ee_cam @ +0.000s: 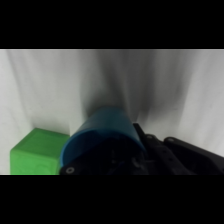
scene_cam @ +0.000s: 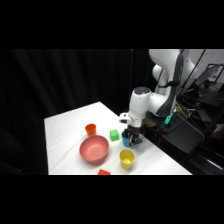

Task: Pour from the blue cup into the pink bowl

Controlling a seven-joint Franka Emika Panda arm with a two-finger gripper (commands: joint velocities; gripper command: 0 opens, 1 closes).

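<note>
**Blue cup at the gripper, pink bowl off to the far side**

Black curtains close off the room behind a white table point(scene_cam: 65, 130), which carries everything that matters here.

Nearest the side camera: a red scrap point(scene_cam: 104, 172) at the table's front edge, too cut off to identify. Just behind it, the yellow cup point(scene_cam: 127, 159), upright, mouth up. Beside that, toward the table's middle, the pink bowl point(scene_cam: 94, 149), widest vessel on the surface, upright, nothing visible inside.

Next row back: the gripper point(scene_cam: 132, 140) low over the table, and the blue cup point(scene_cam: 125, 140) directly at it, standing on or just off the cloth, hard to say which. Wrist view shows the cup point(ee_cam: 102, 142) filling the lower middle, tight against the black linkage. Cannot tell whether the gripper is closed on it or merely around it. A green block point(scene_cam: 114, 134) sits just beside the cup on the bowl's side; in the wrist view it shows at lower left point(ee_cam: 36, 152), close but apart.

Farthest: an orange cup point(scene_cam: 90, 129), behind the bowl.

Key relation: the bowl lies away from the arm's base, past the green block and slightly toward the camera. Cup axis reads as vertical. My judgement: the carry must clear the block, then tip the mouth toward the bowl's centre.
</note>
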